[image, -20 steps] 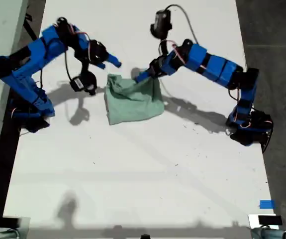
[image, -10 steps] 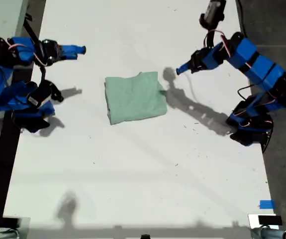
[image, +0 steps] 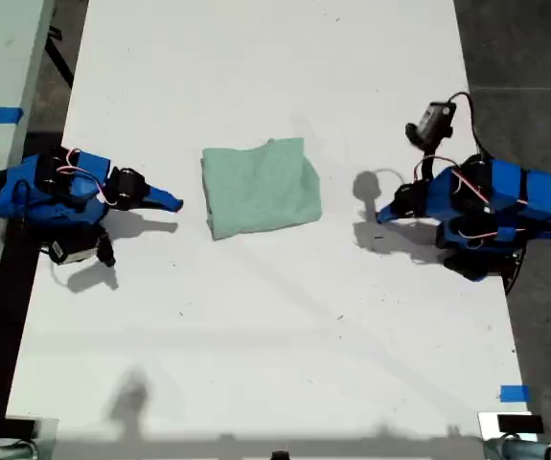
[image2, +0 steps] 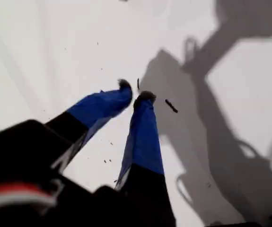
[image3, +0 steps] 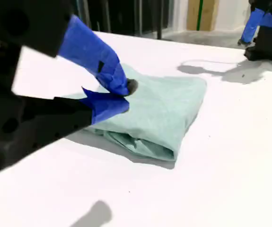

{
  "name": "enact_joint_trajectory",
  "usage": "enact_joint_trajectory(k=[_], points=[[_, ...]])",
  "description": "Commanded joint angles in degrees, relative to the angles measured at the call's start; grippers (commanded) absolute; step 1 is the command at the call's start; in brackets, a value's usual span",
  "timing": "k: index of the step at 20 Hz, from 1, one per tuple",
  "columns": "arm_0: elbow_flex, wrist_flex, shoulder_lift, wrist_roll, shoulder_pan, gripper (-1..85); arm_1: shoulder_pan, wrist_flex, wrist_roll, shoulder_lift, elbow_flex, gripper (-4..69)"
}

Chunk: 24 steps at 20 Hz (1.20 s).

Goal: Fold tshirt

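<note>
One tshirt (image: 261, 187), folded, mid-bench (image: 256, 335). Two arms, well apart from it. First claw (image2: 135, 91) nearly closed, empty. Second claw (image3: 119, 97) closed, empty. Shirt's underside hidden.

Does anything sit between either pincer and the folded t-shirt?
Nothing visible does. Only bare white table separates the tshirt from my second pincer on the exterior view's left and from my first pincer on its right.
</note>
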Motion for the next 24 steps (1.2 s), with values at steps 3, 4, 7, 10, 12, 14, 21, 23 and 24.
enact_joint_trajectory(k=[3, 4, 7, 10, 12, 14, 21, 23, 24], points=[[3.7, 1.5, 6.0, -5.7, 3.2, 1.9, -4.9, 5.7, 19.2, 28.8, 17.8, -0.8], [4.0, 2.2, 5.9, -5.5, 3.5, 1.8, -5.6, 5.4, 16.9, 30.6, 17.7, -0.8], [4.0, 2.9, 5.9, -9.3, 19.3, 6.9, -4.0, 5.4, 10.1, 31.3, 17.7, -0.2], [4.0, 3.1, 5.9, -8.5, 20.7, 13.1, -1.5, 5.7, -19.1, 31.4, 17.5, 0.2], [4.0, 3.2, 5.9, -8.3, 19.1, 13.1, -1.8, 6.4, -19.4, 31.5, 17.2, -0.4], [4.0, 3.2, 5.9, -8.2, 18.1, 13.1, -1.8, 6.4, -19.3, 31.5, 17.2, -0.4], [4.0, 3.2, 5.9, -8.2, 17.7, 13.1, -1.8, 6.4, -19.3, 31.5, 17.2, -0.4], [4.0, 3.2, 5.9, -8.2, 17.7, 13.1, -1.8, 6.4, -19.3, 31.5, 17.2, -0.4], [4.0, 3.2, 5.9, -8.2, 17.7, 13.1, -1.8, 6.4, -19.3, 31.5, 17.2, -0.4]])
